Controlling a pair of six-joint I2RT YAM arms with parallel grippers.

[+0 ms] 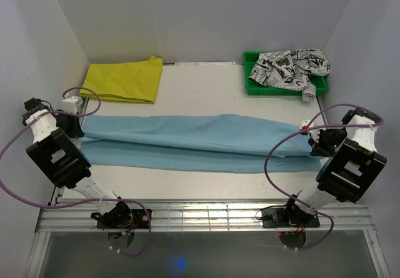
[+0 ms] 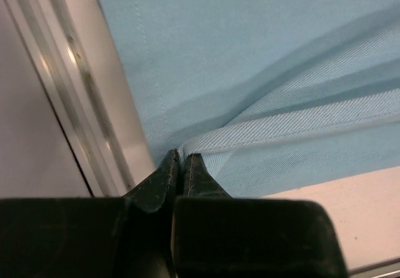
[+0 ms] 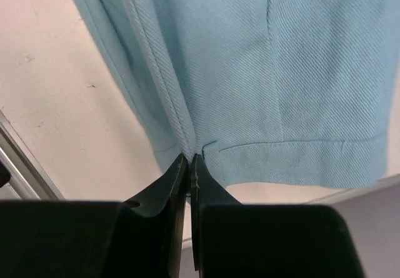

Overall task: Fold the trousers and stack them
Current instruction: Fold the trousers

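Across the middle of the top view, your light blue trousers (image 1: 194, 142) lie stretched sideways on the white table (image 1: 206, 184). Your left gripper (image 2: 179, 159) is pinched onto a fold at their left end, and your right gripper (image 3: 189, 159) is clamped on the right end. A folded yellow garment (image 1: 125, 80) lies upper left, and a printed garment (image 1: 289, 69) fills the green bin (image 1: 252, 89) upper right.

Right end effector (image 3: 189, 160) pinching trousers (image 3: 262, 72) hem.
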